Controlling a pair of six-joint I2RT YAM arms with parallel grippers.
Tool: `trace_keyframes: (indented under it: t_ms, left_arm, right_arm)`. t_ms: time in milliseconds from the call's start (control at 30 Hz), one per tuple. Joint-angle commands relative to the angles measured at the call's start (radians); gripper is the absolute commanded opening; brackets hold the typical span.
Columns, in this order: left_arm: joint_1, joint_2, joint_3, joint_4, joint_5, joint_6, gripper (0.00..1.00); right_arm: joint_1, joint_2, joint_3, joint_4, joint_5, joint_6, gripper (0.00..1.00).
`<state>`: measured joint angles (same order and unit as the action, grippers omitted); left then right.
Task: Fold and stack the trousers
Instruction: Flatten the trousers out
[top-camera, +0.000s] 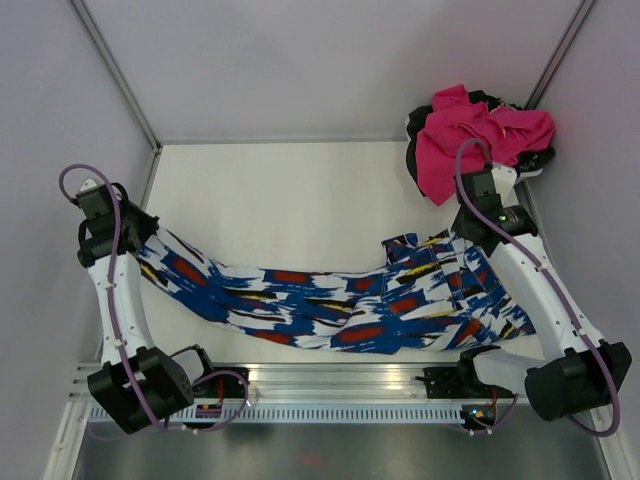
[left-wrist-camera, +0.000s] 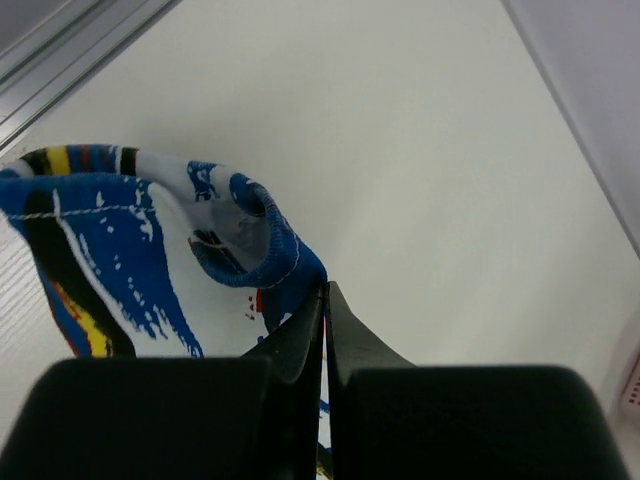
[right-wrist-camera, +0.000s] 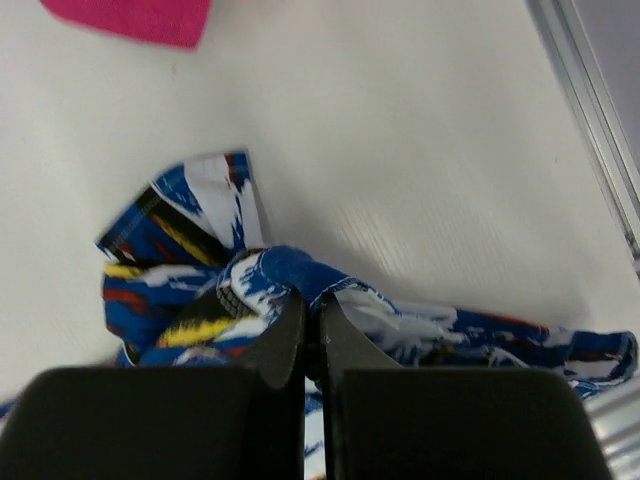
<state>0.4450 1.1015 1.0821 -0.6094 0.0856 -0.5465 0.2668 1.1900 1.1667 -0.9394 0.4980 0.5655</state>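
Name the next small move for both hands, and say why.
Probably draw the left hand and right hand slightly apart: both are shut on ends of the blue brush-stroke-patterned fabric trousers, which lie rumpled and bunched between them.

There is one pair of trousers (top-camera: 330, 310), one pink cloth (top-camera: 470, 135), one table (top-camera: 300, 190), and two grippers: left gripper (left-wrist-camera: 325, 292), right gripper (right-wrist-camera: 312, 302).

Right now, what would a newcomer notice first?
The royal blue soft trousers with white and red blotches stretch across the near side of the white table, an end pinched in the shut left claw and the shut right claw. A crumpled pink cloth lies at the far right corner.
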Motion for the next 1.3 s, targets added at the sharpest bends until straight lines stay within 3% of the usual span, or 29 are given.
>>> trace_keyframes:
  t_ms: [0,167,367,500,667,767,867,900,1000,1100,1133,1267]
  left_arm:
    - [-0.005,0.023,0.002,0.118,-0.012,0.022,0.02]
    - [-0.017,0.049,0.074,0.131,0.023,0.016,0.02]
    - [-0.026,0.031,0.137,0.18,0.003,-0.003,0.02]
    - [-0.028,0.043,0.121,0.243,0.014,-0.016,0.02]
    - [-0.028,0.115,0.137,0.29,0.075,-0.024,0.02]
    - [-0.032,0.175,0.25,0.315,0.138,-0.04,0.02]
    - [-0.037,0.21,0.344,0.28,0.17,-0.024,0.02]
    - [-0.037,0.205,0.395,0.267,0.178,-0.02,0.02]
    - [-0.035,0.143,0.42,0.257,0.197,0.013,0.02]
    - [-0.037,0.046,0.368,0.251,0.181,0.051,0.02]
    - [-0.037,0.029,0.352,0.223,0.168,0.072,0.02]
    - [-0.037,-0.034,0.222,0.185,0.2,0.1,0.02]
  right_arm:
    - [-0.107,0.005,0.088,0.278,0.031,-0.052,0.0]
    - [-0.279,-0.03,0.048,0.424,-0.097,-0.081,0.0]
    - [-0.457,-0.049,-0.012,0.551,-0.139,-0.122,0.0]
    - [-0.531,0.008,-0.067,0.635,-0.39,-0.079,0.0]
    - [-0.531,0.036,-0.075,0.79,-0.619,-0.075,0.0]
    - [-0.531,0.08,0.06,0.901,-0.717,-0.061,0.0]
    - [-0.532,0.16,0.226,0.858,-0.765,-0.067,0.0]
    - [-0.532,0.174,0.337,0.85,-0.789,-0.075,0.0]
    - [-0.531,0.148,0.432,0.878,-0.929,-0.098,0.0]
    - [-0.531,-0.002,0.296,0.909,-0.986,-0.105,0.0]
    - [-0.531,-0.05,0.157,0.931,-0.987,-0.134,0.0]
    - [-0.531,-0.317,-0.169,0.947,-0.821,-0.176,0.0]
